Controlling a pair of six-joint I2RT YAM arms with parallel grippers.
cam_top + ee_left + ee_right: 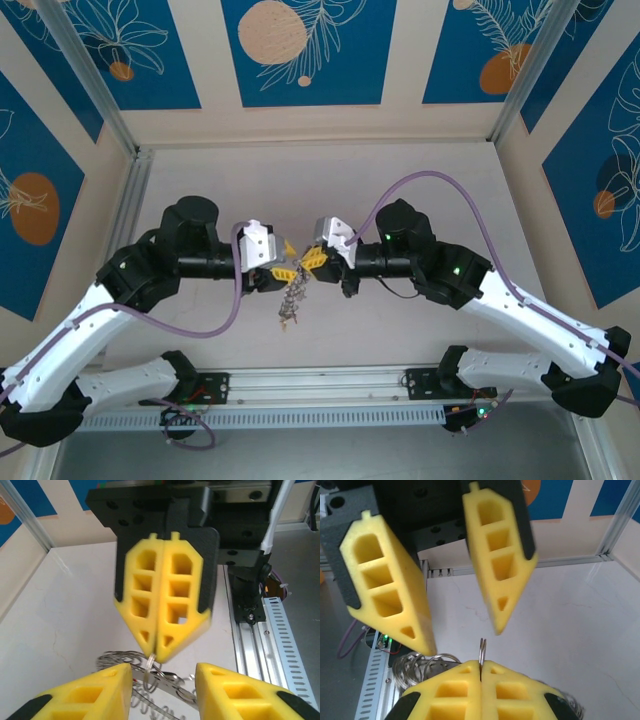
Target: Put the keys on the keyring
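Both grippers meet tip to tip above the middle of the table. My right gripper (309, 262) (481, 666) is shut on a small split ring (481, 652) (149, 662), held edge-up between its yellow fingertips. That ring hangs on the keyring (177, 689), a flat grey metal band fringed with wire loops (412, 665). My left gripper (291, 261) (163, 670) is open, with one yellow finger on each side of the band and the split ring. A bunch of small metal pieces (292, 298) dangles below the two grippers. I cannot tell single pieces apart.
An aluminium rail (320, 385) (277, 630) runs along the near edge by the arm bases. Purple cables (200, 325) loop off both arms. Patterned walls and metal frame posts (95, 90) close in the white table (320, 180) at the back and sides.
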